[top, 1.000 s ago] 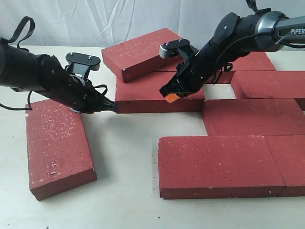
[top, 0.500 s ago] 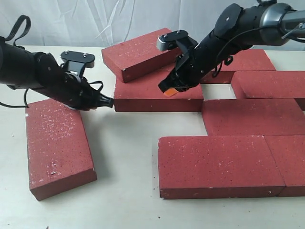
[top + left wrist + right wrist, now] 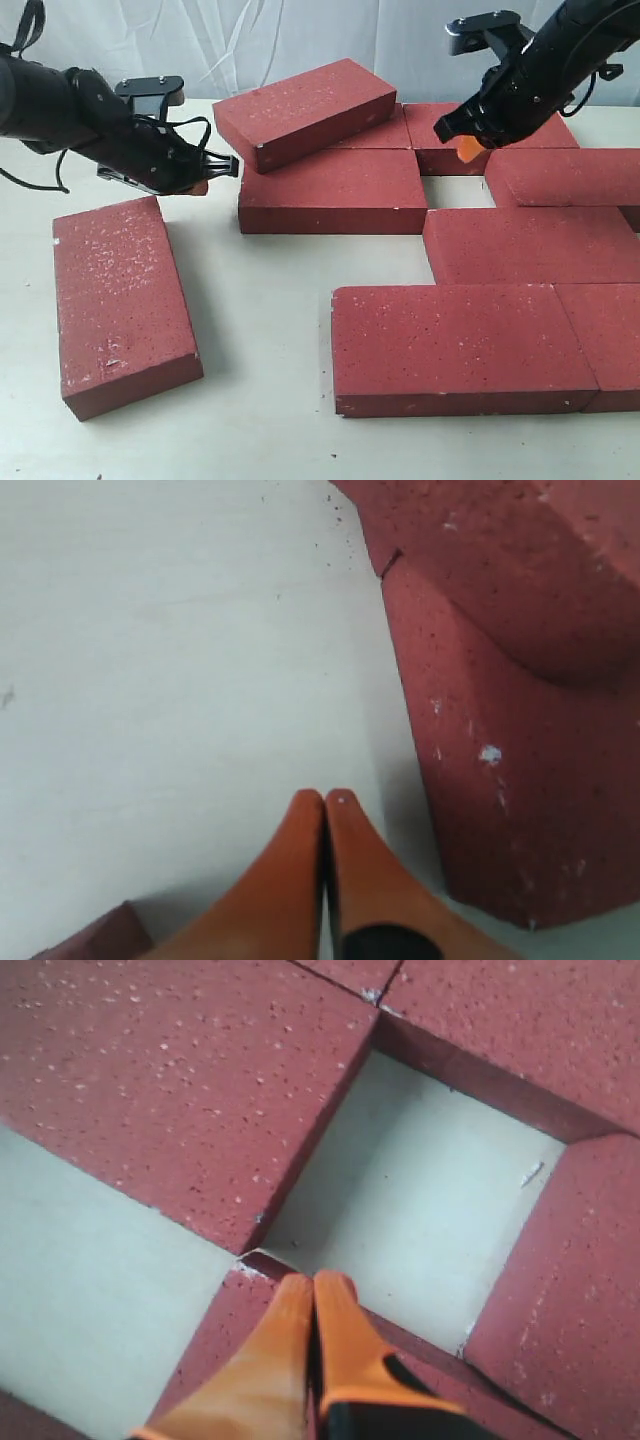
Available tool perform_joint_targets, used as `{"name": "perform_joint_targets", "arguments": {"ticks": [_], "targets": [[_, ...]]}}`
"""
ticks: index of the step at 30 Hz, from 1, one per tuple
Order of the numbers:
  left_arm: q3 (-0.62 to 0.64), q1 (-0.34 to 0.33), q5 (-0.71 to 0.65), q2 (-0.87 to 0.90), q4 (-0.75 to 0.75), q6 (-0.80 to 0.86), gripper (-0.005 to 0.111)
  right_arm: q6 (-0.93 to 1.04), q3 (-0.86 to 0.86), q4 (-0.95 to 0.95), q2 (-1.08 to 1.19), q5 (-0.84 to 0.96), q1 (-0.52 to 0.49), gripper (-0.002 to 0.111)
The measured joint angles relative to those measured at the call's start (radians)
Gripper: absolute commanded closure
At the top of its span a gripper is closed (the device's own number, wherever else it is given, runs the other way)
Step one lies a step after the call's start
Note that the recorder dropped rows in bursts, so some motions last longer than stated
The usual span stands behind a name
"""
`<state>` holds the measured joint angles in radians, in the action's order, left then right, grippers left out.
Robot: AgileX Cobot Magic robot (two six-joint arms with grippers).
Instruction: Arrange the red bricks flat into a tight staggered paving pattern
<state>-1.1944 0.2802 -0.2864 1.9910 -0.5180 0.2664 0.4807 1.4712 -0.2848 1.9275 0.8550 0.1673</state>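
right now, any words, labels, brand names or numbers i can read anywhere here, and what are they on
None: no word, number, brand or sign can be read in any of the three views.
red bricks: only pale speckles and white chips, no stamp.
left gripper and right gripper: dark housings and plain orange fingers, no lettering visible.

Bricks clipped and covered.
Frame edge cuts the front right brick (image 3: pixel 610 340) and the rear right brick (image 3: pixel 570 178); the tilted brick (image 3: pixel 305 105) covers the far edge of the middle brick (image 3: pixel 335 190); left wrist view catches only parts of bricks (image 3: pixel 100 940).
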Motion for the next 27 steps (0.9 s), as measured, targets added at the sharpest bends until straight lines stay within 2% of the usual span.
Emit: {"name": "perform_joint_targets", "arguments": {"ticks": [9, 17, 27], "targets": [[-0.086, 0.037, -0.011, 0.087, -0.071, 0.030, 0.107, -0.002, -0.056, -0.030, 0.000, -0.037, -0.013, 0.109], [-0.127, 0.078, -0.013, 0.131, -0.130, 0.056, 0.107, 0.147, -0.056, -0.252, 0.000, -0.059, -0.012, 0.109], [-0.179, 0.123, -0.007, 0.177, -0.163, 0.065, 0.107, 0.161, -0.056, -0.260, 0.000, -0.069, -0.012, 0.109]]}}
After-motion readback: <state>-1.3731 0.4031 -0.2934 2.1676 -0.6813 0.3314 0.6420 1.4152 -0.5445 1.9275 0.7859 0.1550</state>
